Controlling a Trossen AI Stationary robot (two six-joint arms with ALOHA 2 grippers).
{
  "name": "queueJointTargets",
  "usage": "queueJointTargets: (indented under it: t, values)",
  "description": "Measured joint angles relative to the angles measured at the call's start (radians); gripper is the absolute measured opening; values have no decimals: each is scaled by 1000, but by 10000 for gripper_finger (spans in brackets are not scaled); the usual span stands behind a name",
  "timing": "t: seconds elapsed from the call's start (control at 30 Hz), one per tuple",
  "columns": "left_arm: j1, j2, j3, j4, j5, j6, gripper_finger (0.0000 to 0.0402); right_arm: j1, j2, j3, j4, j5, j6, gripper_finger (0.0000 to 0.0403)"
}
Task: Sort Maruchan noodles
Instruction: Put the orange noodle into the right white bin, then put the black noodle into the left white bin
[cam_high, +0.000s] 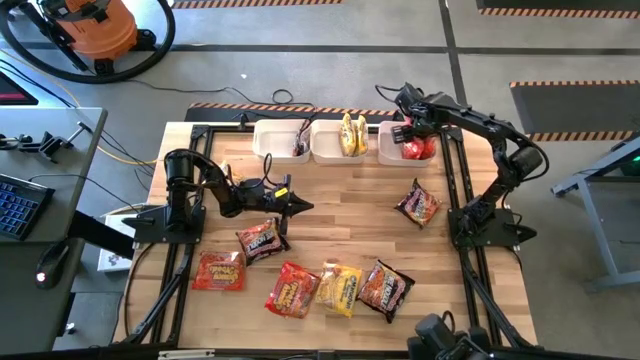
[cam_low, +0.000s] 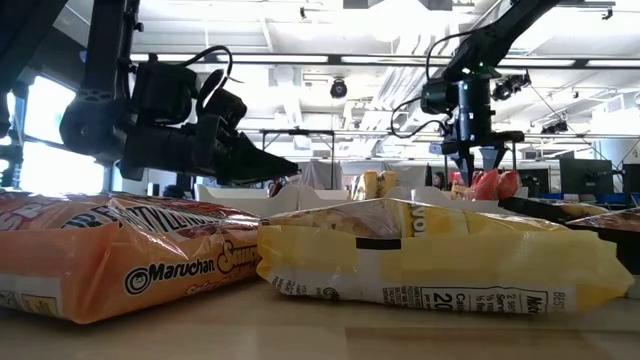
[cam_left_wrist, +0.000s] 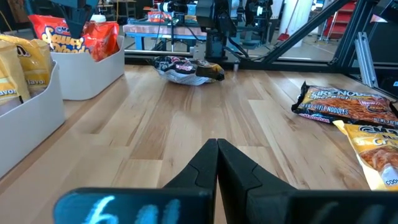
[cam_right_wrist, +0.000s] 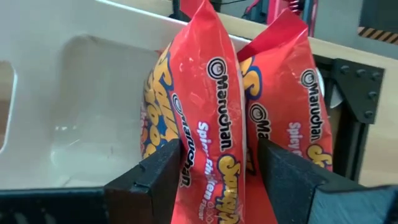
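My right gripper (cam_right_wrist: 219, 155) hangs open over the right white bin (cam_high: 392, 152), pointing steeply down. Its fingers stand on either side of the top of a red Maruchan packet (cam_right_wrist: 208, 124). That packet stands on edge in the bin and leans against a second red packet (cam_right_wrist: 289, 106). Yellow packets (cam_high: 351, 133) stand in the middle bin (cam_high: 326, 148). Several red, yellow and dark packets lie flat on the table, among them a dark one (cam_high: 418, 204). My left gripper (cam_high: 300, 207) is shut, held level just above the table's left middle, with nothing in it. My right gripper has one finger (cam_right_wrist: 155, 177) at each flat face of the red packet's upper part (cam_right_wrist: 186, 155), coming from above. I cannot tell whether the fingers touch the packet. The packet stands upright in the bin.
A third white bin (cam_high: 272, 140) stands left of the middle one at the table's far edge. A row of packets (cam_high: 292, 290) lies along the near edge, and another packet (cam_high: 262, 240) lies close under my left arm. Bare wood lies between the bins and these packets.
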Motion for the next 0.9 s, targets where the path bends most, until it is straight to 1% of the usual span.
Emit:
queueJointTargets:
  t: [0.23,0.37,0.43,0.6,0.67,0.8,0.9]
  values:
    - [0,0,0,0,0,0,1,0,0,0,-20,11,2,193]
    - [0,0,0,0,0,0,1,2,0,2,-40,12,0,206]
    - [0,0,0,0,0,0,1,3,0,13,-62,30,-6,216]
    - [0,0,0,0,0,0,1,5,0,84,-124,114,-9,237]
    - [0,0,0,0,0,4,1,5,0,123,-145,125,-17,239]
    - [0,0,0,1,0,4,1,15,0,209,-209,122,-47,236]
    - [0,0,0,5,0,4,1,45,-23,236,-202,133,-111,218]
